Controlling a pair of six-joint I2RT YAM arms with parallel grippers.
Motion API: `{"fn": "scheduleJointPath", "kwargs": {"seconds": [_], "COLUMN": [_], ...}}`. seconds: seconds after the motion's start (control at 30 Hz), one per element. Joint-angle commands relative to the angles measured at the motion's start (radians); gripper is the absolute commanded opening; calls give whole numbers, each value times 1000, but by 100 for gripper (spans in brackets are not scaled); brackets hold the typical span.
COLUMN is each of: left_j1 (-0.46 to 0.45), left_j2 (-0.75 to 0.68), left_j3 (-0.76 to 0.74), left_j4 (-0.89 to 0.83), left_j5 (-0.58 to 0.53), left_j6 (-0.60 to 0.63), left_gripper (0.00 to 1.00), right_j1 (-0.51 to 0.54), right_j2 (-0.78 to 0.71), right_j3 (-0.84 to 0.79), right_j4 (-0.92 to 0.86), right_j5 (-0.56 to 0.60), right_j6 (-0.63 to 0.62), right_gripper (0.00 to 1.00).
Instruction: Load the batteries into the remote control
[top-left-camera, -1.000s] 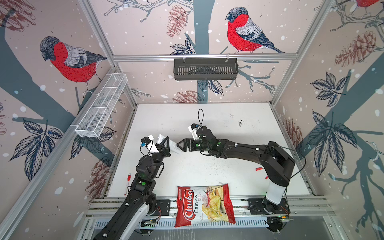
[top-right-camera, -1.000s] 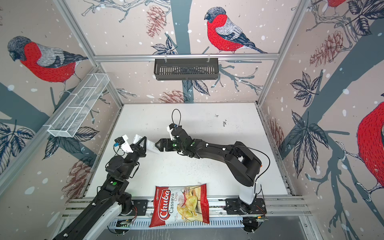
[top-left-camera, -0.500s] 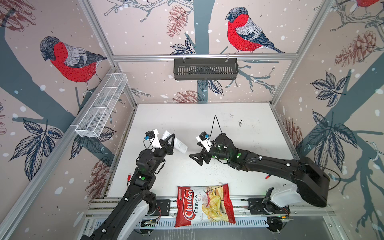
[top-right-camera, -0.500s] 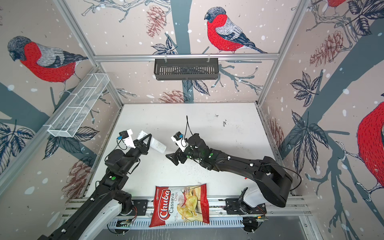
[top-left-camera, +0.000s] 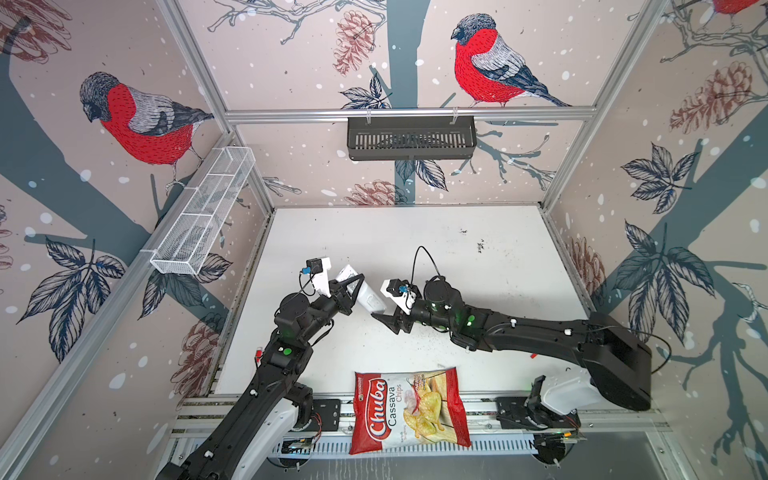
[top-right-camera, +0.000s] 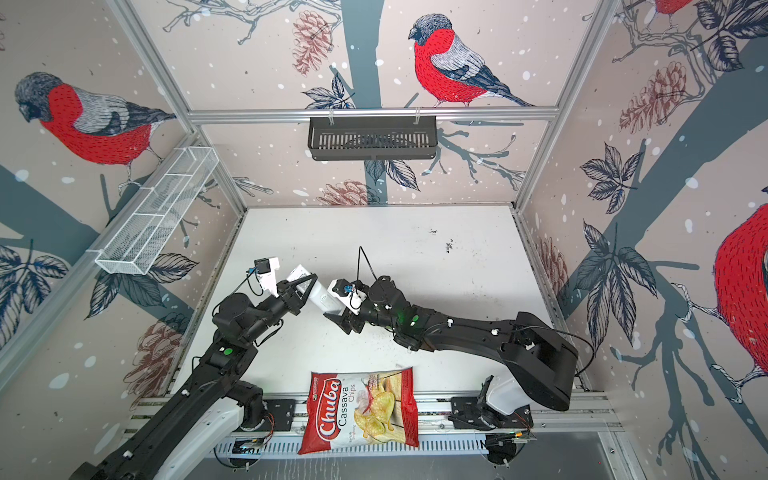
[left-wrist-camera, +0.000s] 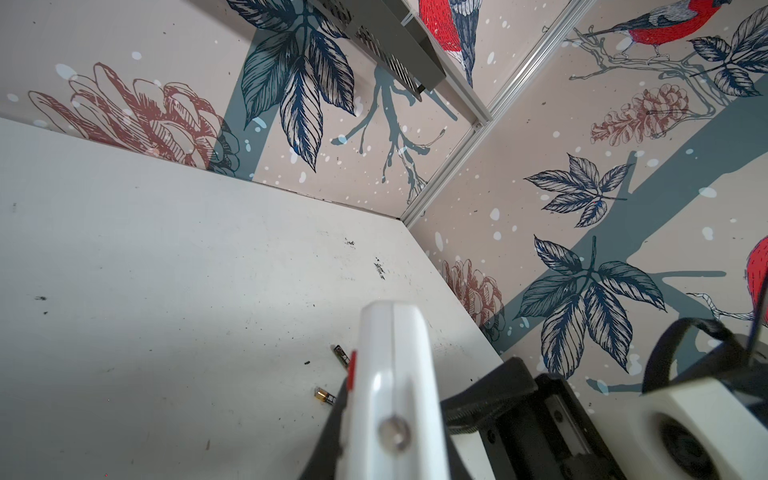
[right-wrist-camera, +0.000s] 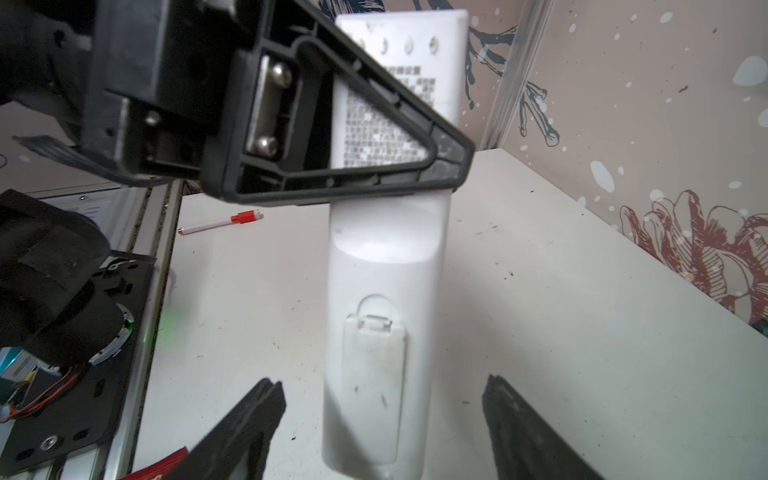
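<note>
Slim white plastic remote control (right-wrist-camera: 386, 332) held aloft, back showing.
Left fingers (right-wrist-camera: 446, 156) pinch its labelled half; right fingers (right-wrist-camera: 257, 419) spread either side of its closed-hatch end; two tiny dark batteries (left-wrist-camera: 324, 397) lie on the white surface (left-wrist-camera: 166, 291).

— How does the light fall in both top views?

— Bright and even, from above. The white table (top-left-camera: 457, 249) carries only soft, faint shadows, detail is crisp, and a wide-angle stretch shows toward the picture edges.

— And the wrist views?

— Softer. In the left wrist view the remote control (left-wrist-camera: 390, 374) is so close to the lens that it blurs, with a glare streak down its side. In the right wrist view its far end washes out to white, the label print (right-wrist-camera: 374, 129) smears, and the fingertips (right-wrist-camera: 257, 419) of the right hand (right-wrist-camera: 382, 415) are out of focus.
</note>
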Motion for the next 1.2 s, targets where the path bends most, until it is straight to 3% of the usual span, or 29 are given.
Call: {"fn": "scheduleJointPath", "kwargs": {"seconds": [0.0, 1.17], "left_j1": [-1, 0], "left_j2": [0, -29], "left_j3": [-5, -1], "left_j4": [65, 45], "left_j5": [35, -3], "left_j6": [-8, -2], "left_gripper": [0, 0], "right_j1": [5, 39], "right_j2": [18, 87], "right_j3": [27, 101], "right_j4": [50, -6], "right_j5": [49, 70], "right_j6": [-7, 22], "right_gripper": [75, 39]}}
